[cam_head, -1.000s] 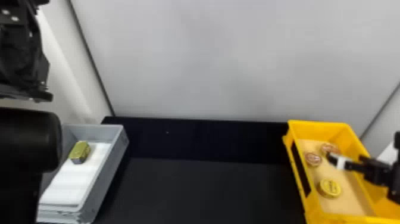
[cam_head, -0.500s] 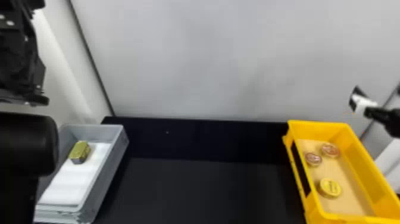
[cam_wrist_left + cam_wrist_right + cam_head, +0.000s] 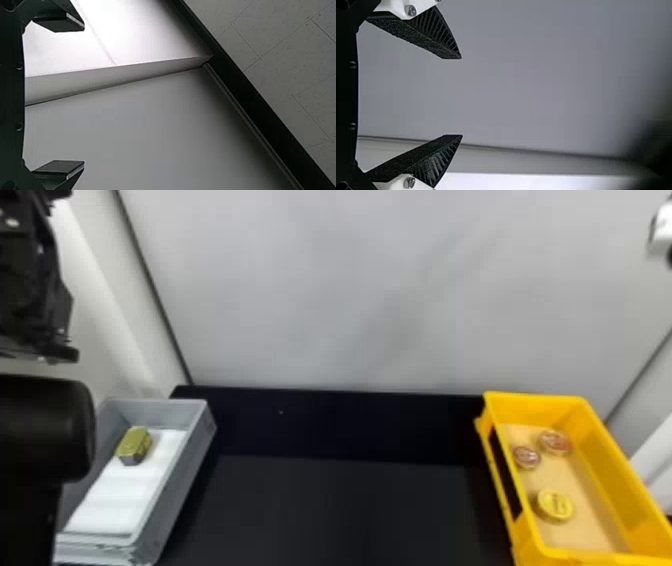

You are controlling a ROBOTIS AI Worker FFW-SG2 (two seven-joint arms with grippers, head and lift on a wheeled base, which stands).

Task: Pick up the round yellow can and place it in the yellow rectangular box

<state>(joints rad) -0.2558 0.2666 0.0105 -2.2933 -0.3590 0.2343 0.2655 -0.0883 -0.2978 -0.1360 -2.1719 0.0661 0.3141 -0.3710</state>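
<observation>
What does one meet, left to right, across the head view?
Left arm → gray box holding a gold rectangular can → black tabletop → yellow rectangular box holding the round yellow can, a smaller reddish round tin and a larger reddish round tin.

Gold-green tin (image 3: 133, 442) in a grey box (image 3: 177, 485)
The tin is set on white lining (image 3: 120, 495); two reddish round cans (image 3: 555, 442) are seen at right; the black table (image 3: 340, 515) is backed by a pale wall (image 3: 350, 290).
</observation>
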